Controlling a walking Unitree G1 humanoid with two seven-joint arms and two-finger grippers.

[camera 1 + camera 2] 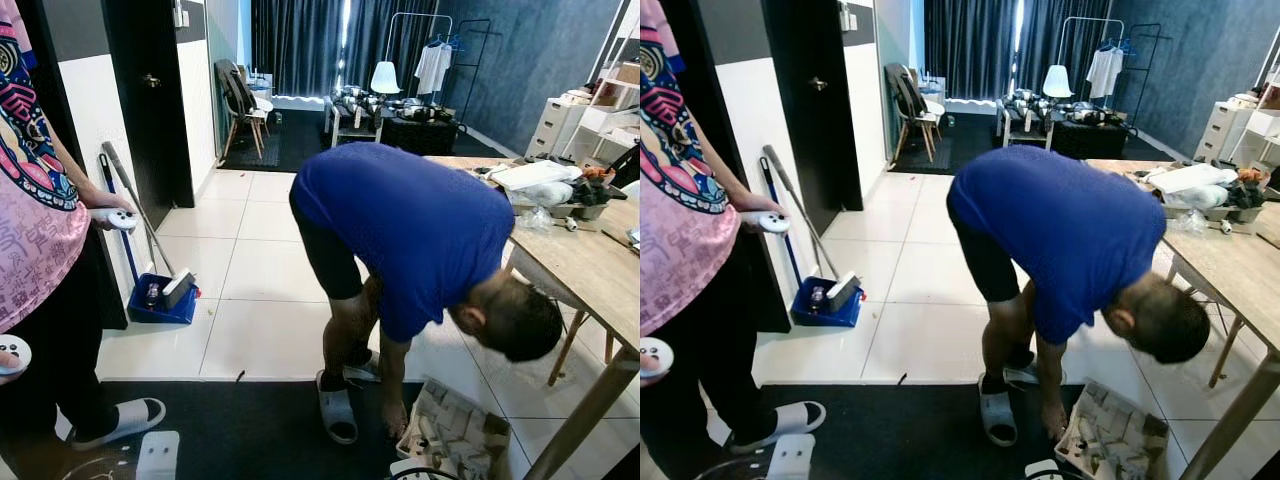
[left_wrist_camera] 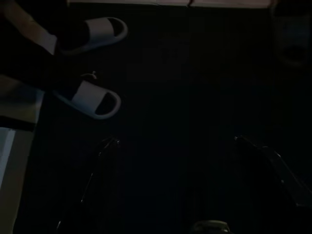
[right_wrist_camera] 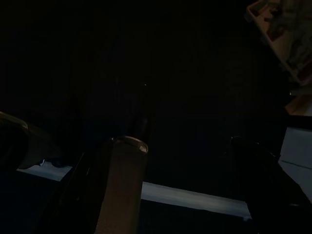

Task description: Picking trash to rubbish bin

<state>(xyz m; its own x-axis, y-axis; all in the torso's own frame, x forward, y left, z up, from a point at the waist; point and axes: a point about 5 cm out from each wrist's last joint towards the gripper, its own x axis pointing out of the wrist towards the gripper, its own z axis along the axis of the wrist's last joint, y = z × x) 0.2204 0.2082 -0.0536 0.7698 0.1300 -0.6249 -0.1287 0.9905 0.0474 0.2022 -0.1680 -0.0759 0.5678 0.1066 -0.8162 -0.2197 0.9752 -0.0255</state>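
A cardboard box (image 1: 455, 435) with crumpled paper in it sits on the floor at the lower right, also seen as the box (image 3: 282, 34) in the right wrist view. A person in a blue shirt (image 1: 420, 225) bends over with one hand (image 1: 395, 420) down beside it. A small dark scrap (image 1: 240, 376) lies at the black mat's edge. In the dim left wrist view my left gripper (image 2: 175, 139) hangs open over the black mat (image 2: 185, 73). My right gripper (image 3: 184, 140) is open too, with nothing between its fingers.
A person in a pink shirt (image 1: 30, 220) stands close on the left, holding white controllers (image 1: 120, 218). A blue dustpan (image 1: 165, 298) with a brush leans by the dark door. A wooden table (image 1: 580, 262) with clutter fills the right. White slippers (image 2: 92, 100) rest on the mat.
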